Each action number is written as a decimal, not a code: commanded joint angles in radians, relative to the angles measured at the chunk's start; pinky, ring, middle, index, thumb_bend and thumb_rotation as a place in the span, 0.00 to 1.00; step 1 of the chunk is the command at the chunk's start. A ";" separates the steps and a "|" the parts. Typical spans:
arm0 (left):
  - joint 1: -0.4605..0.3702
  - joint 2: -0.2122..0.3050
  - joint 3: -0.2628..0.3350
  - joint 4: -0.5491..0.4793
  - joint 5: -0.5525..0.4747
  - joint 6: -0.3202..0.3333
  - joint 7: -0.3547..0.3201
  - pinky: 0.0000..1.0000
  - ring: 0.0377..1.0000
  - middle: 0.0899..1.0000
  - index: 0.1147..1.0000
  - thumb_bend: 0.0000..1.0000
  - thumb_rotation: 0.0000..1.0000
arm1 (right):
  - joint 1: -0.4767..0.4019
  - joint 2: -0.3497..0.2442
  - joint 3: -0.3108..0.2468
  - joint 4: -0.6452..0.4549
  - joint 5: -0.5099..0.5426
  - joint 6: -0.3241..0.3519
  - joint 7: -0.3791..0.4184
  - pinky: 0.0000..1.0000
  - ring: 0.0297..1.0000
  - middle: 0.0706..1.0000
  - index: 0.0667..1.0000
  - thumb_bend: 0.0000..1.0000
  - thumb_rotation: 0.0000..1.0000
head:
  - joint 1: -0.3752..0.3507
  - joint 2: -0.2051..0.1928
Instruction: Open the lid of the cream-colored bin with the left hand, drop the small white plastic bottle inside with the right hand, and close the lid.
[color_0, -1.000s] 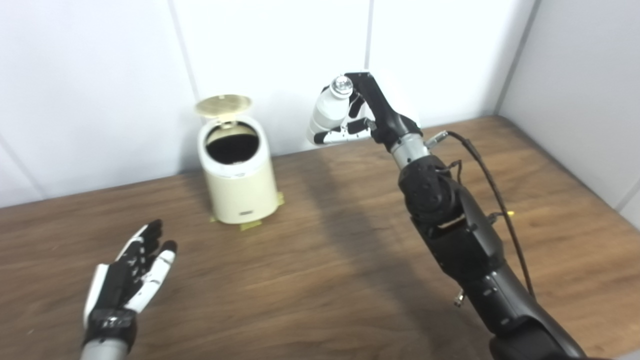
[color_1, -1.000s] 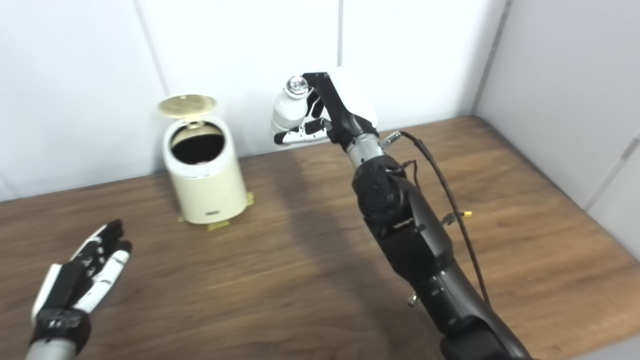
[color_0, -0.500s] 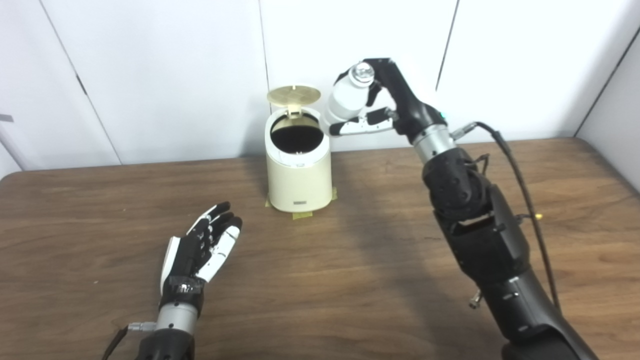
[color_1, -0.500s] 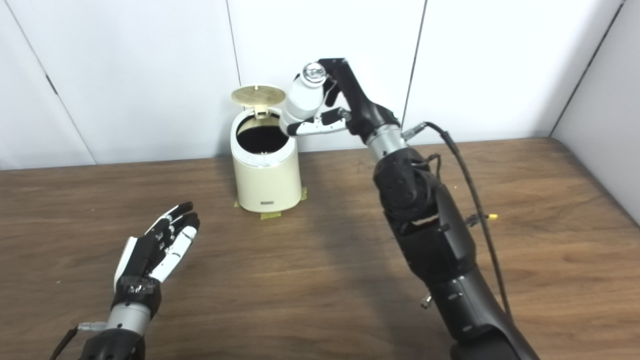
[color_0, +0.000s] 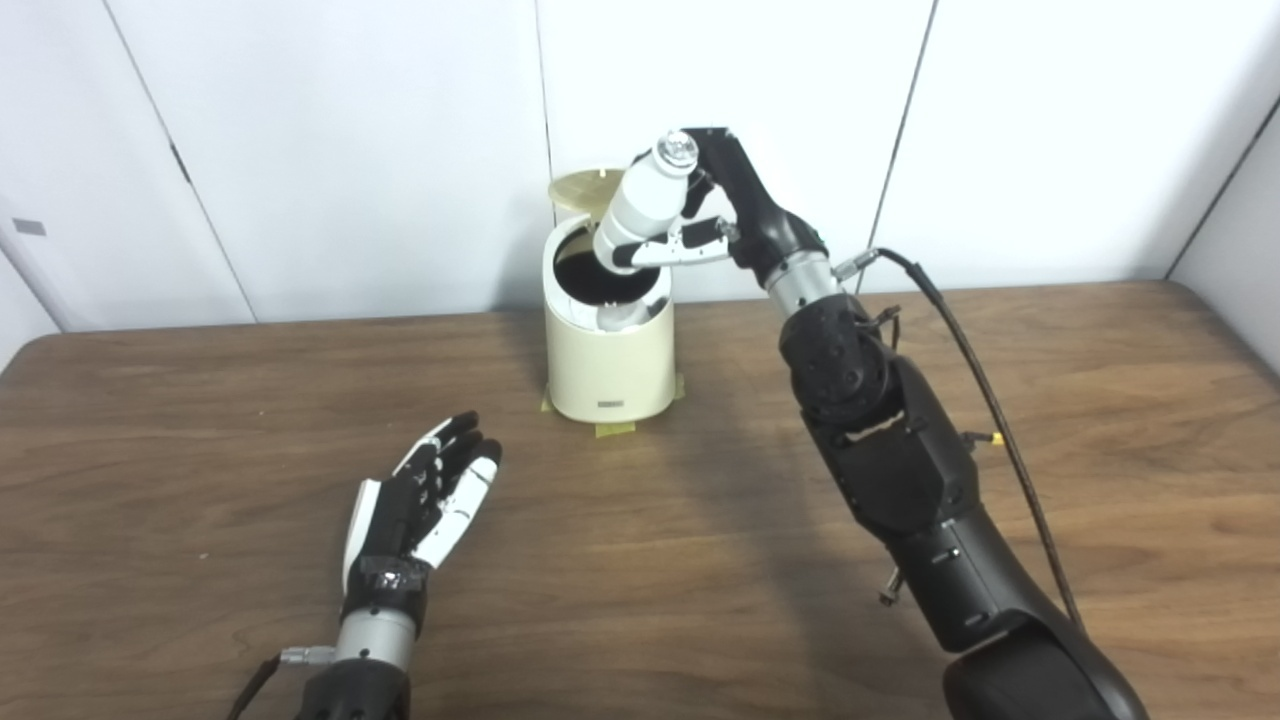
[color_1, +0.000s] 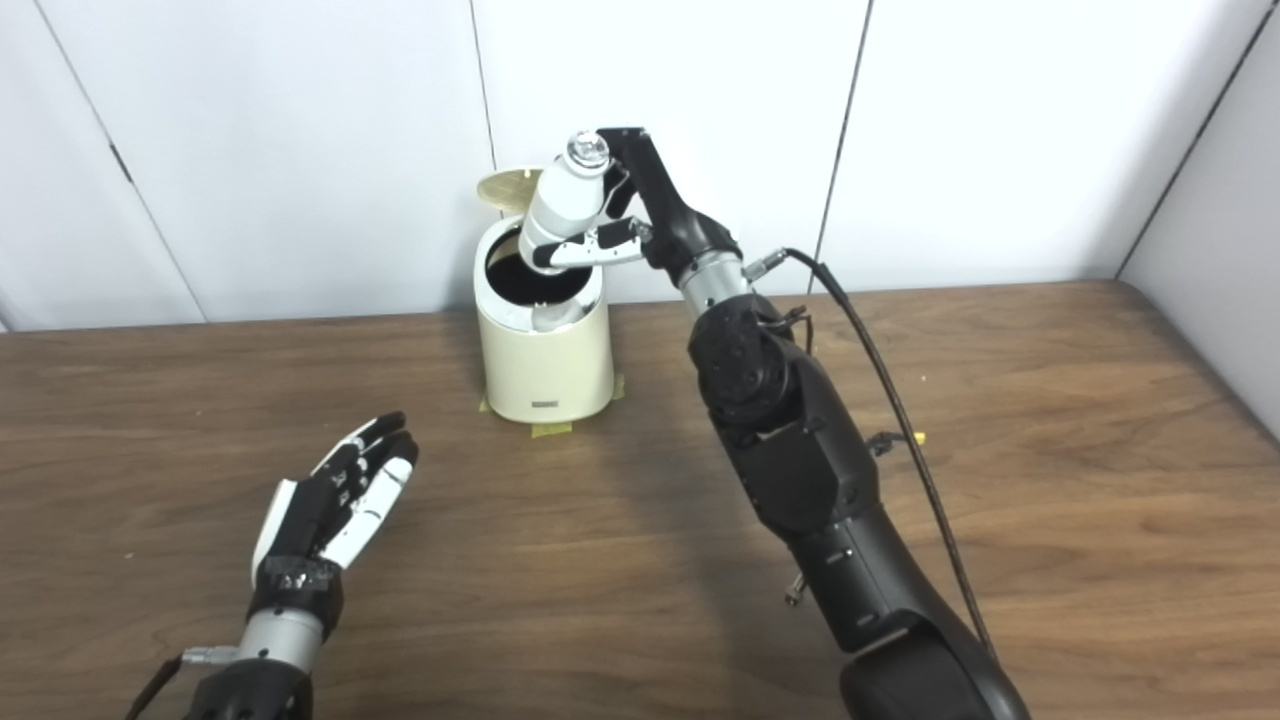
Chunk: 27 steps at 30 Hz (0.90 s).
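The small white plastic bottle (color_0: 645, 205) hangs tilted over the mouth of the cream-colored bin (color_0: 608, 345), clamped in the right robot hand (color_0: 700, 225), ready to drop. The lid (color_0: 578, 188) stands open behind. The left robot hand (color_0: 420, 500) hovers apart and empty above the desk (color_0: 200, 420).

bins I can see: one (color_0: 608, 350)
bottles: one (color_0: 640, 205)
hands: two, left (color_0: 420, 505) and right (color_0: 735, 215)
tables: one (color_0: 700, 560)
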 joint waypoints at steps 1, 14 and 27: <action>-0.024 0.006 -0.011 -0.010 -0.008 -0.041 0.016 0.89 0.87 0.85 0.86 0.58 0.57 | -0.072 0.003 -0.002 -0.001 -0.005 -0.053 -0.038 0.38 0.42 0.44 0.46 0.52 0.00 | 0.001 0.001; -0.026 0.009 -0.032 -0.013 -0.020 -0.037 0.039 0.86 0.86 0.84 0.87 0.58 0.56 | -0.098 0.029 -0.001 0.146 0.011 -0.130 -0.090 0.38 0.42 0.44 0.46 0.52 0.00 | 0.013 0.006; -0.031 0.018 -0.054 -0.025 -0.015 -0.025 0.050 0.90 0.88 0.84 0.87 0.58 0.57 | -0.114 0.043 0.004 0.253 -0.002 -0.222 -0.197 0.40 0.42 0.44 0.46 0.52 0.00 | 0.012 0.009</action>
